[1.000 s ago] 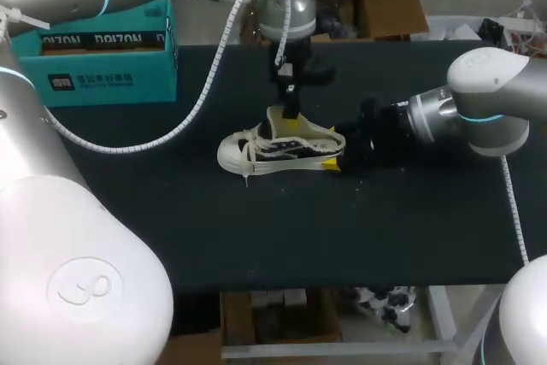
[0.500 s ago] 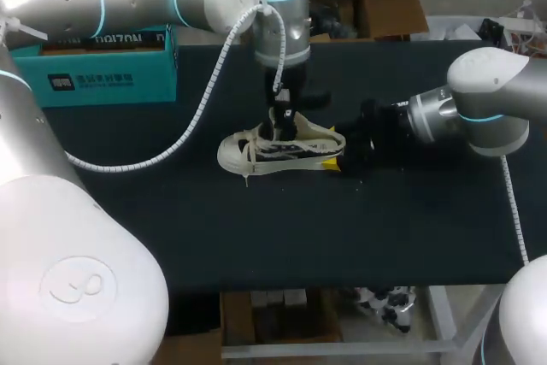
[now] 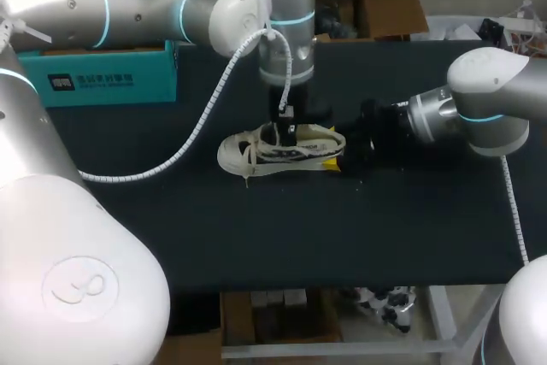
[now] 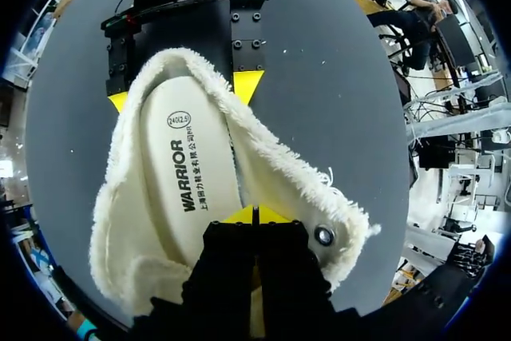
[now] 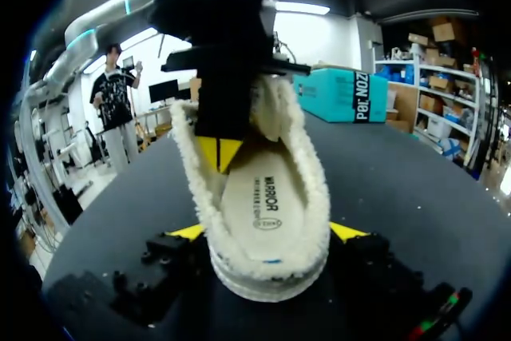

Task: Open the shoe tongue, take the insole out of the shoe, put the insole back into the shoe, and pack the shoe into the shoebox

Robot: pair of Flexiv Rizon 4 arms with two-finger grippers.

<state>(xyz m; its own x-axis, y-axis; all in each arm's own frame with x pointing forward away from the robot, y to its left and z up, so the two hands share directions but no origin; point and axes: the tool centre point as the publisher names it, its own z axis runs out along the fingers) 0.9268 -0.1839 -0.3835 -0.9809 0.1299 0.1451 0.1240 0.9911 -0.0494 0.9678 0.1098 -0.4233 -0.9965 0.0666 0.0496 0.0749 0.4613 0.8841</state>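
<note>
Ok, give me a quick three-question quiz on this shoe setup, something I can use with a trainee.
1. True or false: the shoe sits on the table, outside the teal shoebox.
2. What grips the shoe's heel from both sides? A) the right gripper B) a person's hand C) nothing
3. Fill in: the left gripper, its tips together, points down into the shoe, where the ___ lies flat.
Key: 1 true; 2 A; 3 insole.
</note>
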